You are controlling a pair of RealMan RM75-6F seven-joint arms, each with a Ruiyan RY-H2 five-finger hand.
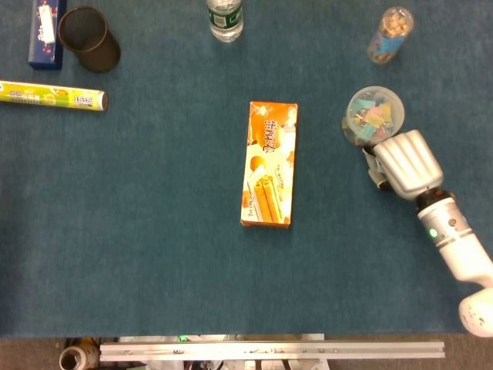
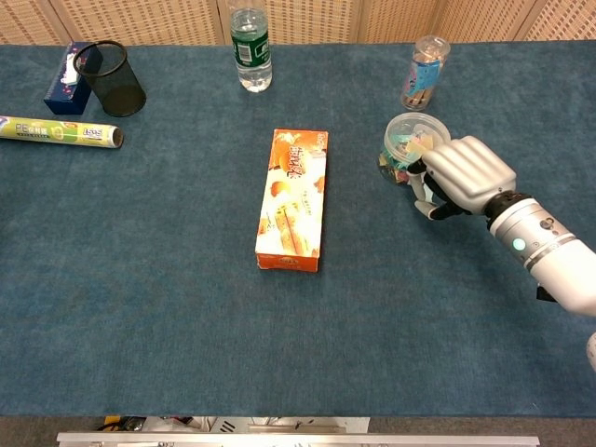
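Your right hand (image 2: 466, 175) is hovering right against the clear tub of coloured clips (image 2: 411, 146), fingers (image 2: 421, 191) curled downward beside it, grasping a small white object. The tub is sitting upright on the blue surface (image 2: 168, 279), right of the orange box (image 2: 292, 198).

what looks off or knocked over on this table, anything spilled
Nothing is spilled or damaged. The yellow-green roll lies on its side at the left edge, and the orange box lies flat mid-table; both look laid down. The water bottle, mesh cup and clip tub stand upright, the right hand beside the tub.
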